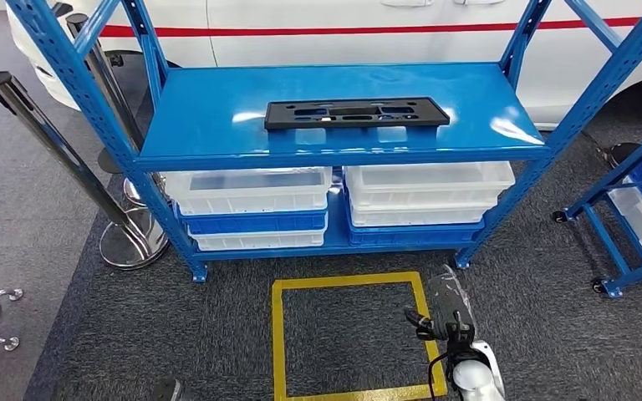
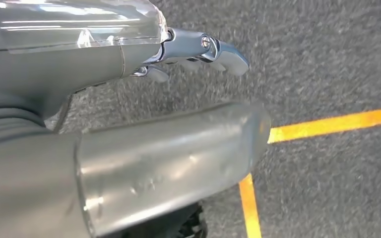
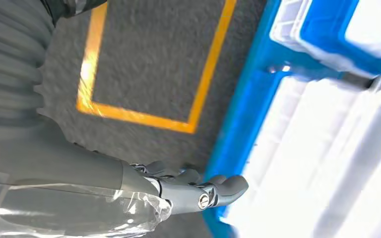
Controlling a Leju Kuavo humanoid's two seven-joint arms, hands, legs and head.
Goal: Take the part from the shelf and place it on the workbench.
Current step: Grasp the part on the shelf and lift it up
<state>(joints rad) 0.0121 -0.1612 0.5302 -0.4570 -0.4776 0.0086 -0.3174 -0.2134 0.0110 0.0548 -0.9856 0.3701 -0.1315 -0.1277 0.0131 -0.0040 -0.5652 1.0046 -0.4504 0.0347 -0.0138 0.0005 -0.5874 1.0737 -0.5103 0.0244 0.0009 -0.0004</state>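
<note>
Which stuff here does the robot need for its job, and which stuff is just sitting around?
Needed for the job:
black part, lying flat on the top shelf
blue shelf
left hand, holding nothing
right hand, holding nothing

Just sitting around:
white and blue bins on the lower shelf
yellow floor square
metal posts
white car behind the shelf

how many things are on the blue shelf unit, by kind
black part on the top shelf: 1
white bins on the lower shelf: 4
blue bins on the lower shelf: 2
total: 7
</note>
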